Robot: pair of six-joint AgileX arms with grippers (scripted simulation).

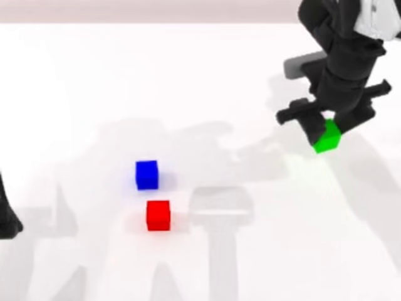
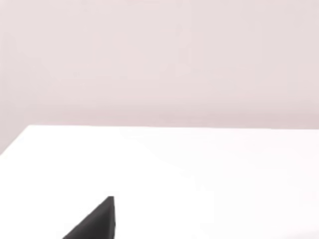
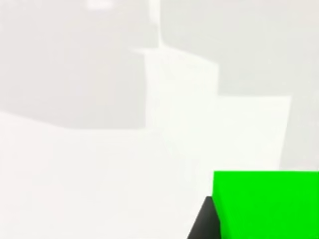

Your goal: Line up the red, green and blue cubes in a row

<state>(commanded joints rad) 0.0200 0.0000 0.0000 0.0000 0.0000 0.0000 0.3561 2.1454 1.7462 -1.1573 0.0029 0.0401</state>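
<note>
The right gripper [image 1: 327, 128] is over the right side of the table [image 1: 81, 94], nearer the far edge, and it has the green cube [image 1: 327, 137] pinched between its fingers. In the right wrist view the green cube [image 3: 266, 205] fills one corner with a dark finger [image 3: 204, 221] right against it. The blue cube [image 1: 146, 174] and the red cube [image 1: 158, 215] sit just beside each other near the middle of the table, the red one closer to the near edge. The green cube is well apart from them, so the row is not made yet. The left arm [image 1: 7, 216] waits at the left edge, and I cannot tell how its hand stands. The cube looks a bit turned in the grip, so it might slip out on the way. If it comes down too close, it could bump the other two and push them crooked.
</note>
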